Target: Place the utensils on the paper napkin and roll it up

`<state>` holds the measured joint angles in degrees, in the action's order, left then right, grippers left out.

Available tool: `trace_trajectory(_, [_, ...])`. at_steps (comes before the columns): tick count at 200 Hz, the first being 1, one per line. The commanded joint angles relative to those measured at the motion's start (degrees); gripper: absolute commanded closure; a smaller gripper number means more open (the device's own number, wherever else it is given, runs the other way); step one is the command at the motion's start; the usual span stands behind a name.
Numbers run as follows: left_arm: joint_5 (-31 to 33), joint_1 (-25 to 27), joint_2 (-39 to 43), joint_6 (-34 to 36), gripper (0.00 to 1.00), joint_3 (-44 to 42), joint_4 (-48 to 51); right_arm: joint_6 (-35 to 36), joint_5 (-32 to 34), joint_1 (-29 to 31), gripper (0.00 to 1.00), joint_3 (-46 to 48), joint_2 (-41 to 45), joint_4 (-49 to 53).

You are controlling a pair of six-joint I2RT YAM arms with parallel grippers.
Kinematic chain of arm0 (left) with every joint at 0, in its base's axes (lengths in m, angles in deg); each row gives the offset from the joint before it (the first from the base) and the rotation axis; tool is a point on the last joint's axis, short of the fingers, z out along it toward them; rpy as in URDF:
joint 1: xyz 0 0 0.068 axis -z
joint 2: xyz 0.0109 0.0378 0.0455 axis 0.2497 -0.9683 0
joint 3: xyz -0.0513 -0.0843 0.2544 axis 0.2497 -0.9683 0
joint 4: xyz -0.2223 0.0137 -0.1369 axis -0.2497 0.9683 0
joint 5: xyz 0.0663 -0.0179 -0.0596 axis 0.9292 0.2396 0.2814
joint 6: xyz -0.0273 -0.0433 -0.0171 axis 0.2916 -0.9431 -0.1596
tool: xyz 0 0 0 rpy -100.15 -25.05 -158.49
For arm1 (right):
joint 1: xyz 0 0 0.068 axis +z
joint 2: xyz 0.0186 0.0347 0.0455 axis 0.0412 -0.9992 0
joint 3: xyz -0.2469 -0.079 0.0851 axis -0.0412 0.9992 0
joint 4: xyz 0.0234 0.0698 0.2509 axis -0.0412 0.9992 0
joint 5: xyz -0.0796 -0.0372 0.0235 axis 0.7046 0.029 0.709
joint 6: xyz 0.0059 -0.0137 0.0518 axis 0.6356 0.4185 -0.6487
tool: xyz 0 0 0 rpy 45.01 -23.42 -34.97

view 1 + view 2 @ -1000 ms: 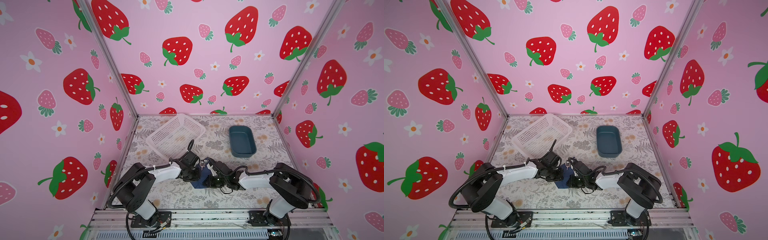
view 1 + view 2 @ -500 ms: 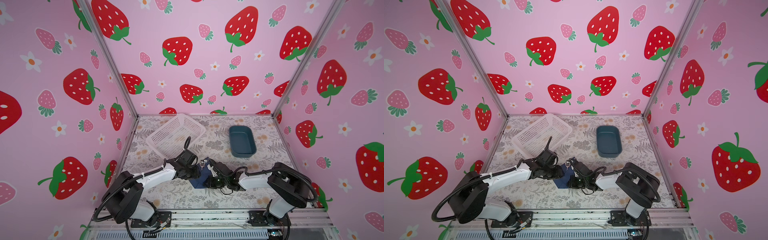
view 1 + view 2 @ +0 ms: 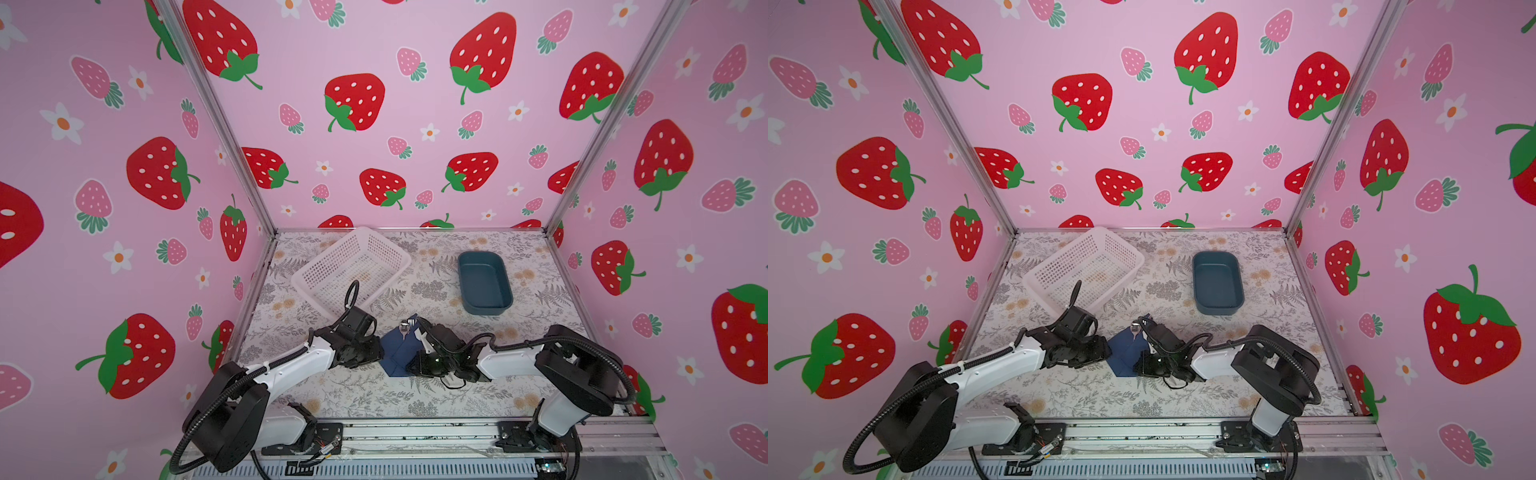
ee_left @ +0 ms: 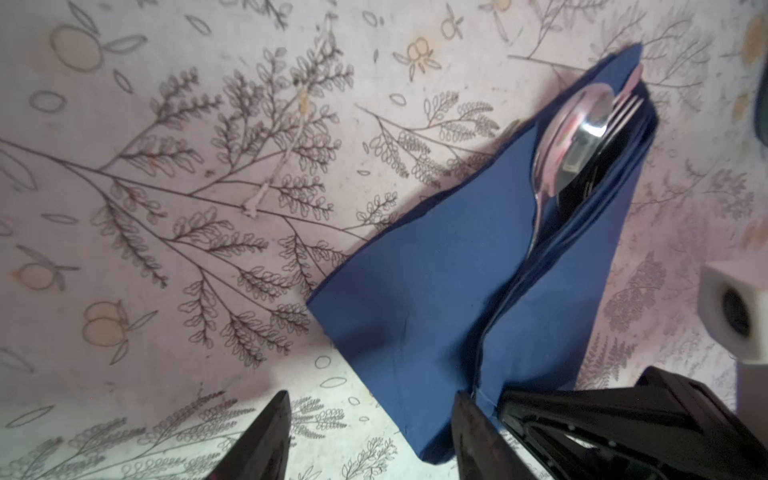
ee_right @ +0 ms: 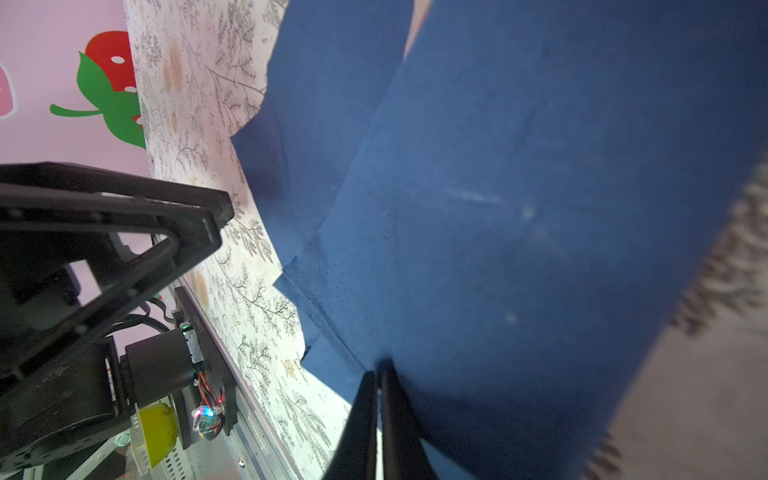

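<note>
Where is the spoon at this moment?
The spoon lies inside the folded navy napkin, its bowl sticking out beside the fork tines, at the front middle of the table in both top views.

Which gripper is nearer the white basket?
Left. The left gripper sits just in front of the white basket; the right gripper is farther right, pinching the paper napkin.

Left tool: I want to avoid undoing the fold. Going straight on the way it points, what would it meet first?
The folded dark navy paper napkin: its near flap lies directly ahead of the open left tool. Height is unclear, so it might skim over the paper.
</note>
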<state>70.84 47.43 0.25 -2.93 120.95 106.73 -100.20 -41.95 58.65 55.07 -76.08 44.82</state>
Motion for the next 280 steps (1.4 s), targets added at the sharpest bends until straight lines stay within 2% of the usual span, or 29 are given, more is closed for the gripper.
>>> trace_trajectory(1, [0.9, -0.5, -1.1, -0.5, 0.38, 0.0, -1.3, -0.7, 1.3, 0.3, 0.91, 0.8, -1.7, 2.0])
trace_trajectory(42, [0.4, -0.5, -5.1, 0.3, 0.47, 1.2, -2.6, -0.8, 1.3, 0.3, 0.90, 0.9, -1.6, 2.0])
trace_trajectory(72, [0.9, -0.6, -7.3, 0.6, 0.49, 1.5, -3.4, -1.0, 1.4, 0.2, 0.90, 0.9, -1.5, 2.0])
trace_trajectory(137, [0.7, -0.4, -9.1, 1.3, 0.66, 1.9, -4.3, -0.7, 1.0, 0.2, 0.90, 0.3, -2.1, 2.1])
trace_trajectory(173, [0.5, -0.5, -8.7, 1.4, 0.76, 2.0, -4.9, -0.7, 1.0, 0.2, 0.91, 0.2, -2.2, 2.0])
trace_trajectory(208, [0.1, -0.5, -8.9, 1.8, 0.92, 2.3, -4.4, -0.8, 1.2, 0.2, 0.90, 0.3, -2.0, 2.1])
trace_trajectory(219, [-0.4, -0.5, -8.1, 2.0, 0.93, 2.8, -3.8, -0.9, 1.2, 0.2, 0.90, 0.3, -1.9, 2.1])
trace_trajectory(223, [-0.6, -0.5, -7.7, 2.1, 0.98, 3.0, -3.6, -0.9, 1.3, 0.1, 0.90, 0.4, -1.9, 2.1])
trace_trajectory(280, [-5.4, -0.4, -1.5, 2.8, 1.00, 5.1, -1.6, -1.2, 1.6, 0.1, 0.90, 0.4, -2.0, 2.1])
